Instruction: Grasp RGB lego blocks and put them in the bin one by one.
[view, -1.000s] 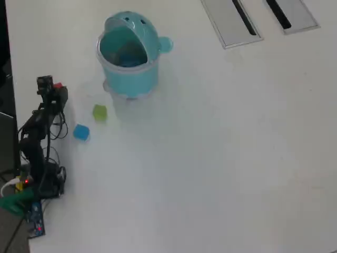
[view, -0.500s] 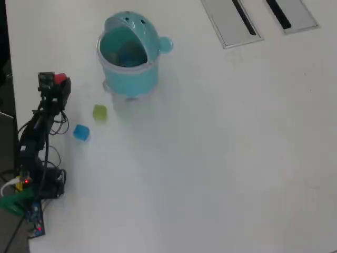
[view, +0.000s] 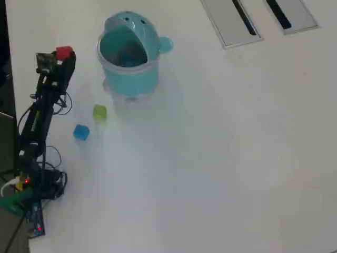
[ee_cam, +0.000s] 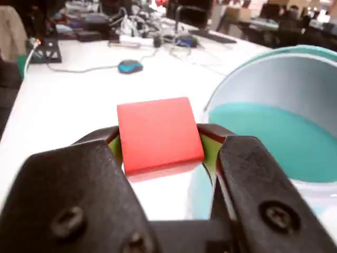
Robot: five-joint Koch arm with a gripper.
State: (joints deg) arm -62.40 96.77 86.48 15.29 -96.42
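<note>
Overhead view: gripper (view: 64, 54) clamped on red block (view: 63, 52), seemingly raised, left of bin (view: 128, 79).

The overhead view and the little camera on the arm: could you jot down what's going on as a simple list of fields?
end effector: shut on the red block, raised off the table
red block, overhead view: left of the bin, not yet above its opening
bin: teal, upright, hood lid with holes, side knob toward the right in the overhead view
yellow-green block: on the table, below-left of the bin
blue block: on the table, apart from the yellow-green block
inside the bin: too dim to tell
</note>
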